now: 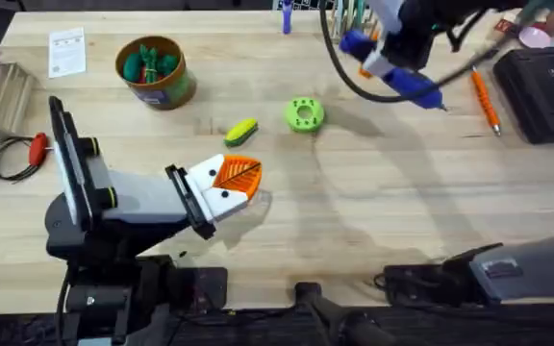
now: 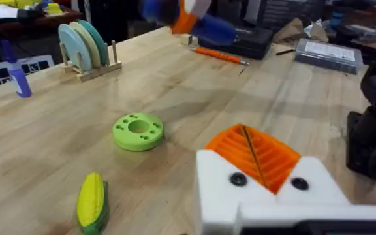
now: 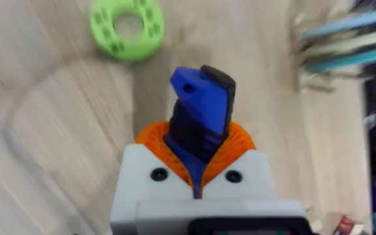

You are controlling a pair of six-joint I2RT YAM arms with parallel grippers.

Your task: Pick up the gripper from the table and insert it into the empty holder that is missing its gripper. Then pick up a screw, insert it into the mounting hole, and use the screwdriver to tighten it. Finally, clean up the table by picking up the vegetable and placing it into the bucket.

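Nearest the bases, the left gripper (image 1: 234,183) hovered well above the tabletop (image 1: 373,211). Its orange pads (image 2: 256,155) met with no gap and nothing lay between them, so we judged it closed and empty, parked clear of the work. Just beyond it lay the corn (image 1: 241,131), on its side, touching nothing, not yet cleared away. We judged the tidying step still to come. Beside the corn sat a green disc (image 1: 304,114) with holes, flat on the wood.

Farther off and to the left stood the bucket (image 1: 155,72), upright, with green toy vegetables inside it and well apart from the corn. At the far right the right gripper (image 1: 385,60) was raised above the tabletop, clamped on the screwdriver (image 3: 200,117). The blue body ran out from between the pads, its thin bit pointing toward the right. We took this hold as carrying the tool, not driving a screw, since the bit touched nothing. An orange stick (image 1: 485,100) lay near it, beside a black case (image 1: 546,91).

The surface was pale wood planking. A plate rack (image 2: 87,49) stood at the far edge. We could not make out the loose finger, the holder or a screw.
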